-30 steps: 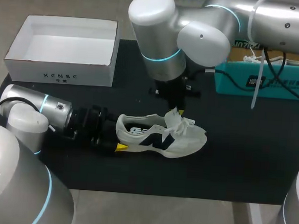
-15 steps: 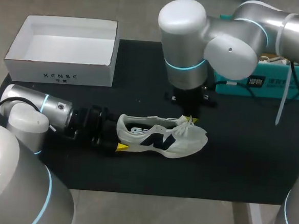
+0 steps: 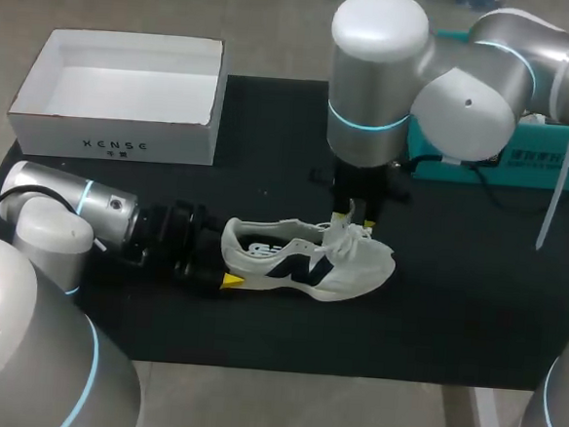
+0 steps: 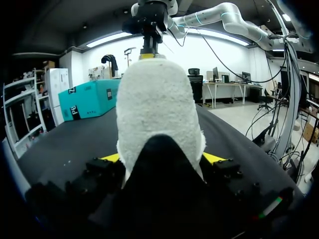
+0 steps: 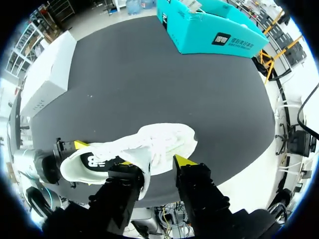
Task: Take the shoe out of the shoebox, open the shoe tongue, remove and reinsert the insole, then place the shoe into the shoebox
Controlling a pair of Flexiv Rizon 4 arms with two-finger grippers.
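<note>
White shoebox point(image 3: 127, 95) sits open at the rear left of the black worktop point(image 3: 454, 304). Left jaws clamped on either side of the sneaker point(image 3: 306, 259) heel. Sneaker rests mid-worktop, toe to the right. Right jaws apart, just above its laces point(image 3: 353, 240).

White sneaker point(image 3: 305, 262) with dark side logo, upright, toe pointing right (laces loose), open white shoebox point(image 3: 114, 135) far left
</note>
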